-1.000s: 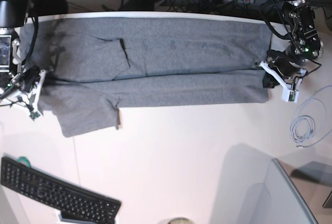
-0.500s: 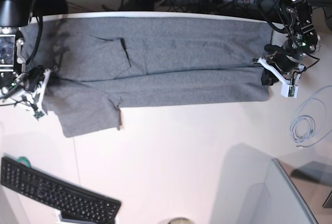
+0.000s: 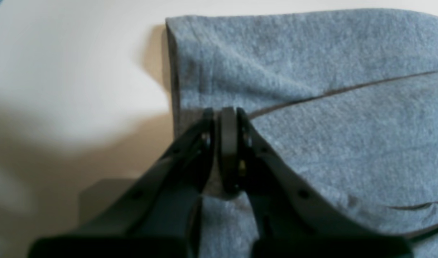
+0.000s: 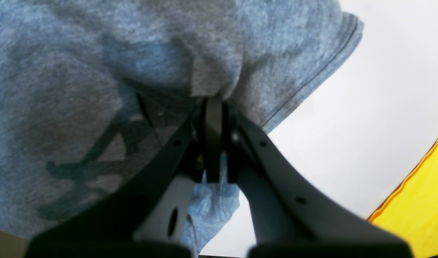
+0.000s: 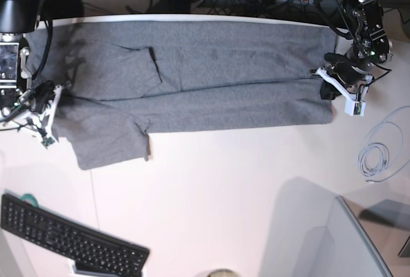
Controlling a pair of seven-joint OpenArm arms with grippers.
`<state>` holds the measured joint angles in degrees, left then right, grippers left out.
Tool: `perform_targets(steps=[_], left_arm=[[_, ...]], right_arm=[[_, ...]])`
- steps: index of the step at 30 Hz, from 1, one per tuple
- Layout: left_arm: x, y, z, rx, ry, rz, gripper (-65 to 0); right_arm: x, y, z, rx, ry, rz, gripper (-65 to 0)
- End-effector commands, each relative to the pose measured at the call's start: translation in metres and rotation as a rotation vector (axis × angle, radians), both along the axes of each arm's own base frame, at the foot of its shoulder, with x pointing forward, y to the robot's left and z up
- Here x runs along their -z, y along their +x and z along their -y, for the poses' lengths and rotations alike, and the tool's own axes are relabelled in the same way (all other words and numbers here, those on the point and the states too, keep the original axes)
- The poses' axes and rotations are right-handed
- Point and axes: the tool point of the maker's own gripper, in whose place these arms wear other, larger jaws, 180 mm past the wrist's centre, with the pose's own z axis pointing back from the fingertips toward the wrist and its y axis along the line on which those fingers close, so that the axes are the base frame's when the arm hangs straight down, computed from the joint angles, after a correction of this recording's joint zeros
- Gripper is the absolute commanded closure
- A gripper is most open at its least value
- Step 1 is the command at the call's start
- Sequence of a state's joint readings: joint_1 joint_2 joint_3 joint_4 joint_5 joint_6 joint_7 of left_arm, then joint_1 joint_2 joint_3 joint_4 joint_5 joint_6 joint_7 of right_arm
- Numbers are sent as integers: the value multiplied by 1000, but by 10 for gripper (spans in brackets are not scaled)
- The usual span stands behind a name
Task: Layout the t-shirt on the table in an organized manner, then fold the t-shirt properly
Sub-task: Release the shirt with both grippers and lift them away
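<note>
**Both grippers clamped on opposite ends of the spread shirt**

From my console, the black keyboard (image 5: 70, 238) lay at the near left corner of the table (image 5: 224, 193), well clear of the cloth, and a coiled pale cable (image 5: 375, 158) sat off to the right; neither stood in the arms' way. A yellow surface (image 4: 419, 200) showed at the edge of the right wrist view only.

The t-shirt (image 5: 186, 84) lay stretched across the far side of the table, one sleeve hanging toward me on the left.

The left gripper (image 3: 224, 114) reached in low from the right end, jaws pressed together on the hem edge beside a fold line. The right gripper (image 4: 213, 102) sat at the opposite end, jaws closed on a pinch of fabric that bunched above them.

The base view gave me the whole layout; only the wrist views showed the pinches themselves.
</note>
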<state>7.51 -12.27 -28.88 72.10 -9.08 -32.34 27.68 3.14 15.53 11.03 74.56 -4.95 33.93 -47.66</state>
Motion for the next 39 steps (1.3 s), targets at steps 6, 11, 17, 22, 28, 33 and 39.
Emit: perform_targets(steps=[6,11,17,22,28,33,39], left_arm=[[-15,12,-9,-7,18,52,0],[-15,12,-9,-8,19,54,0],[-17,14,-10,-7,21,58,0],[-20,19,-10,-8,21,69,0],[-22,22,-9,-5,24,75,0],[-21,22,-8,-2,24,72,0],[-23,24,-11,-6,26,79,0]], right_arm=[[-9,8,9,8,-17,31,0],[-9,9,8,7,-15,35,0],[-15,18,11,8,-19,52,0],[-15,30,13,23,-7,51,0],[-10,28,14,27,-5,36,0],[-4,23,15,37,-1,10,-15],[-6,24,15,35,-3,17,-356]])
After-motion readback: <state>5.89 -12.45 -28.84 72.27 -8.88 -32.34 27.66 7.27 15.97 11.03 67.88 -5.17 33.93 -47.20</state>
